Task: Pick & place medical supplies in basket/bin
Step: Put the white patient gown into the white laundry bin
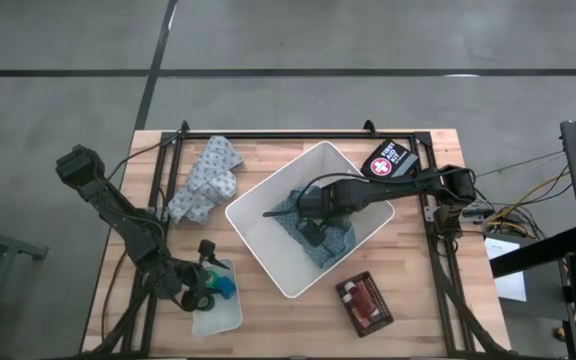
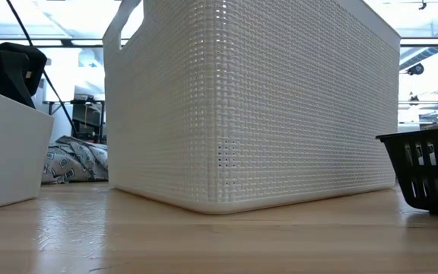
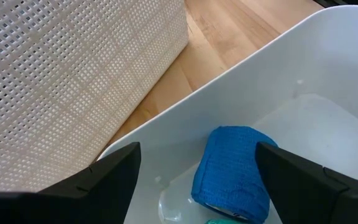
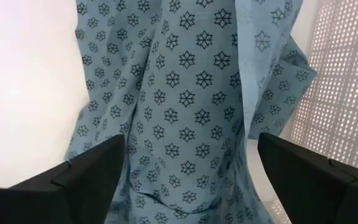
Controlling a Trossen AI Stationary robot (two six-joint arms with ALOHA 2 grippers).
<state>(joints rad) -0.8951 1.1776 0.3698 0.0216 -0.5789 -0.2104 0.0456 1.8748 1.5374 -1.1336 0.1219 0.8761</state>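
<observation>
The big white bin (image 1: 268, 205) stands slantwise in the middle of the table, and fills the low view (image 2: 249, 106). A blue star-patterned cloth (image 4: 185, 93) lies bunched on the bin's floor (image 1: 340, 240). My right gripper (image 4: 191, 140) reaches down into the bin (image 1: 310, 228), open, its fingers wide apart on either side of the cloth's raised fold. My left gripper (image 3: 197, 149) hangs open over the small translucent tray (image 1: 220, 318) at the near left. Its fingers flank a blue bandage roll (image 3: 232, 171) that lies on the tray's floor.
A second patterned cloth (image 1: 203, 180) lies heaped on the table left of the bin. A dark flat case with a white cross (image 1: 388, 160) lies at the far right. A small dark basket with red contents (image 1: 365, 303) sits at the near right. Something green (image 3: 219, 220) lies beside the roll.
</observation>
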